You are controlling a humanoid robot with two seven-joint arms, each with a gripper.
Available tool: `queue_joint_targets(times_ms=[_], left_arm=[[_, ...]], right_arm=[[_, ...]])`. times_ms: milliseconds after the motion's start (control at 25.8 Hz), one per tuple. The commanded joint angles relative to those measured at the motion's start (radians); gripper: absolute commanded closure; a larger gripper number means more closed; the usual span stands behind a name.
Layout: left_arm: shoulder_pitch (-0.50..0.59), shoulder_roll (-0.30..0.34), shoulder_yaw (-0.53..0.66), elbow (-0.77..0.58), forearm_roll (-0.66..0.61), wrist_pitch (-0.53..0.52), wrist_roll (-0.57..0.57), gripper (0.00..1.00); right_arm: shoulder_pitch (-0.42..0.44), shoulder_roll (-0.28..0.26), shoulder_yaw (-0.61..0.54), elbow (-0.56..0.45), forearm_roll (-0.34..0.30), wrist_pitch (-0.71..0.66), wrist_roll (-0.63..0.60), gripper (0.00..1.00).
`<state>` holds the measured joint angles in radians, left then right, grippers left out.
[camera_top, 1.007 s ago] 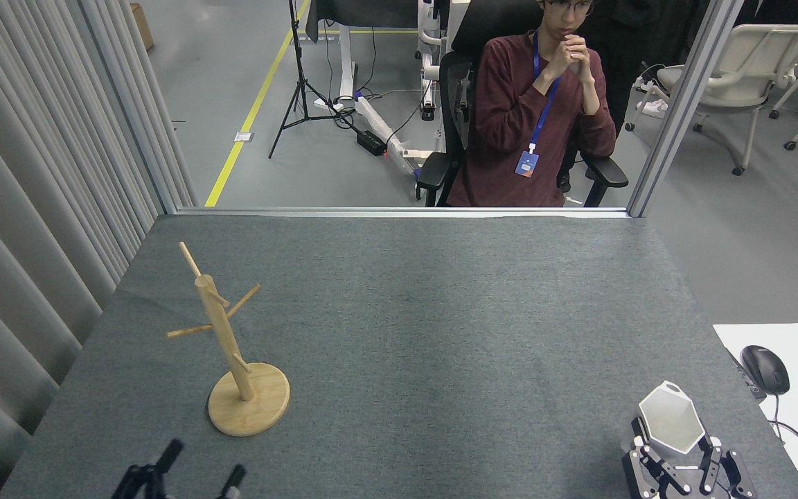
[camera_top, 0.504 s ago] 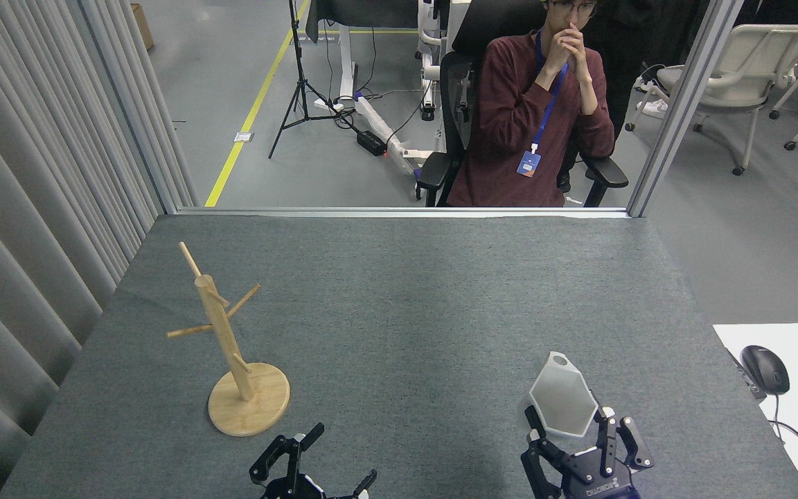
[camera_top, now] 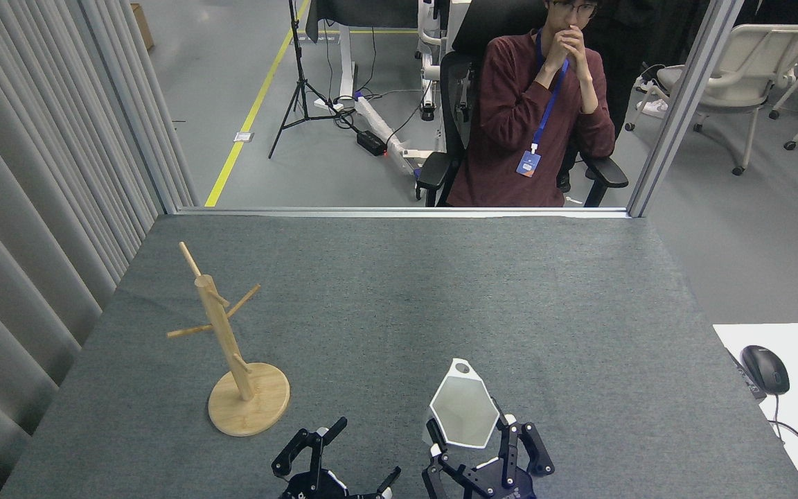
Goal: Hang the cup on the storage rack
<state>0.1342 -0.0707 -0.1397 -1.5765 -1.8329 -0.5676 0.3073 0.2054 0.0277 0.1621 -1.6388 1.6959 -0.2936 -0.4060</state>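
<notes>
Grey felt covers the bench (camera_top: 406, 291) in our head view, with pleated curtains on the left and a person (camera_top: 534, 118) in a dark red top seated in an office chair behind its far edge. We take the rack (camera_top: 229, 346) as our landmark: it stands upright on its round base near the bench's front left, thin pegs angling off its post, all of them bare. Well to the right of the rack, near the front edge, our right gripper (camera_top: 472, 443) pinches the cup (camera_top: 463, 410) between its dark fingers; the cup is tilted with its open mouth facing us and its small holed tab pointing away. Between the rack and the cup, low at the front edge, our left gripper (camera_top: 337, 454) has its fingers spread and holds nothing. Far right of the rack, a mouse (camera_top: 765, 369) lies on a white desk.
</notes>
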Motion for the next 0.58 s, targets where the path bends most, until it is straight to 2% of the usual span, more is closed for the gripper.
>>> queue_joint_targets(times_ms=[0,542], left_arm=[[-0.011,-0.003,-0.015,-0.019,0.000,0.003,0.003,0.01],[-0.013,-0.003,-0.133,-0.049,-0.002,0.083,0.001,0.01]], right_arm=[[-0.004,0.015,0.036,0.017,0.024,0.013,-0.001,0.42],[-0.018,0.020,0.120,0.048,0.053,0.057,-0.001,0.42]])
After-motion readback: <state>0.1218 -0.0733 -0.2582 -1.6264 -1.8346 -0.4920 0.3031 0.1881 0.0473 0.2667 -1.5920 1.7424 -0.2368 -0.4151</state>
